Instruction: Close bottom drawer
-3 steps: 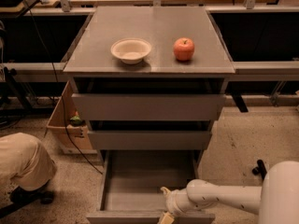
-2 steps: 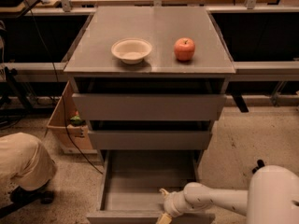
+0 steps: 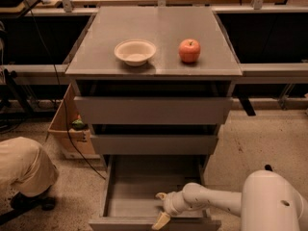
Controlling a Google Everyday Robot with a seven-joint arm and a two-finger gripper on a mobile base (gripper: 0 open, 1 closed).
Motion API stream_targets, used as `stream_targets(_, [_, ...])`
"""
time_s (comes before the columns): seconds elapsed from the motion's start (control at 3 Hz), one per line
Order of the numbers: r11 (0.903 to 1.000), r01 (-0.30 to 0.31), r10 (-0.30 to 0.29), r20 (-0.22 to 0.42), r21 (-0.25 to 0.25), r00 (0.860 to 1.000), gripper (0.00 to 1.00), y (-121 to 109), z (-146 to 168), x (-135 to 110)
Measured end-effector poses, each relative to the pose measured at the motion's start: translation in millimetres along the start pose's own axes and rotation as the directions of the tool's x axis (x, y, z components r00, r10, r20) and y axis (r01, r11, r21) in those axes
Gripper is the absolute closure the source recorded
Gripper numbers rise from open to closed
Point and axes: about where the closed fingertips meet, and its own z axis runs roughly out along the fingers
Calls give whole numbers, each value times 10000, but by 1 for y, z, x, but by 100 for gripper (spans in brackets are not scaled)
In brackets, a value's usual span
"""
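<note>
At the open bottom drawer [image 3: 137,184], the gripper [image 3: 160,208] sits over its front panel, fingers spread and grasping nothing.

The drawer is pulled well out from the foot of the cabinet toward the camera, its front panel running left to right along the lower edge of the view. There are three drawers in all; the top drawer [image 3: 154,110] and middle drawer [image 3: 154,144] stand slightly out. One bowl [image 3: 135,52] and one apple [image 3: 189,50] sit apart on the cabinet top [image 3: 163,28]. The white arm [image 3: 211,200] enters from the right, over the drawer's right side. One cardboard box [image 3: 65,129] stands left of the cabinet, and a tan-trousered knee [image 3: 21,167] is further left.
</note>
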Motion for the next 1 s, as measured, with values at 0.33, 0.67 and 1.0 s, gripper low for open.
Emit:
stream_targets(0.33, [9990,402,-404,144,171,9991,50,-14,3,-16])
stream_targets(0.67, [9986,481,-485,195,198,9986,73,-16,4,-20])
stream_targets(1.0, [9961,759,-779,433,440,9960,75,-32,2,-37])
